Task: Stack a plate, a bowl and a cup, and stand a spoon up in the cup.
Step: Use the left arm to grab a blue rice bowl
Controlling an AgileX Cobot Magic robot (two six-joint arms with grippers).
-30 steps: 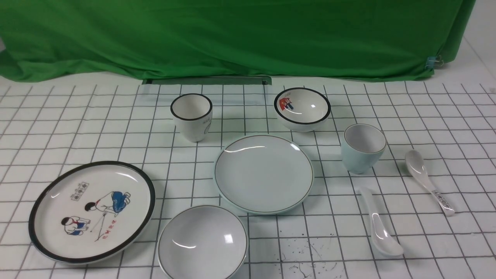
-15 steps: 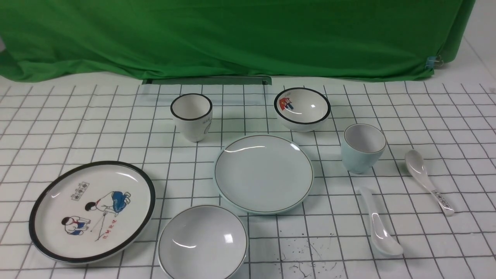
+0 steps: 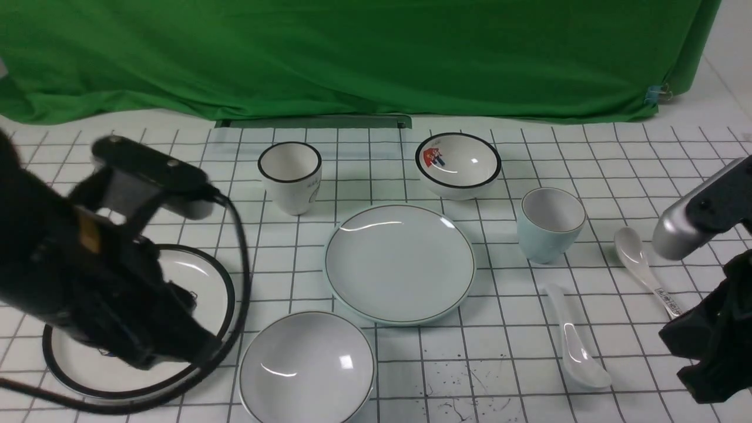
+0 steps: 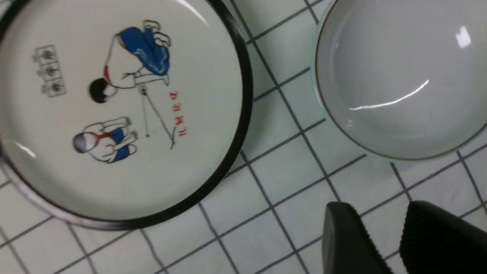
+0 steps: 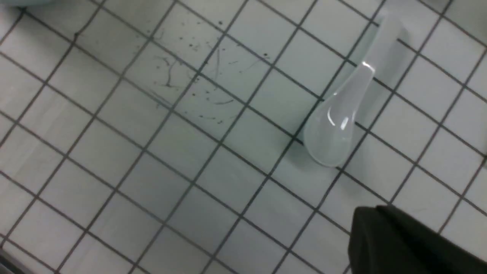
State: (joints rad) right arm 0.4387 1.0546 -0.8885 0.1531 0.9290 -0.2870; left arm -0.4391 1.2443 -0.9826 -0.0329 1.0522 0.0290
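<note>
- The plate [image 3: 399, 264] lies flat at the centre of the front view, with nothing on it.
- The bowl [image 3: 306, 367] sits upright and bare at the lower centre, just below and left of the plate, with a narrow strip of bench [image 3: 587, 153] between the two. In the left wrist view its rim fills the upper right [image 4: 399, 76].
- The cup [image 3: 550, 225] stands upright to the right of the plate, close to it but apart.
- The spoon [image 3: 573, 341] lies on the bench at the lower right, below the cup, with its scoop toward the bottom edge. In the right wrist view it lies slantwise at the upper right [image 5: 342, 110].
- The left tool [image 4: 380, 208] hangs over the bench between the bowl and the picture plate [image 4: 125, 106]. Its two dark fingers stand a little apart, with grid showing between them and nothing held.
- In the front view the left arm [image 3: 88, 264] covers much of that picture plate at the lower left.
- The right tool [image 3: 714, 346] is a dark mass at the lower right edge, right of the spoon. Both dark fingers show in the wrist view, closed together.
- A labelled spoon [image 3: 637, 258] lies right of the cup, its handle end partly hidden by the right arm.
- A black-rimmed cup [image 3: 291, 176] and a cartoon bowl [image 3: 458, 164] stand above the plate, before the green cloth [image 3: 352, 59].
</note>
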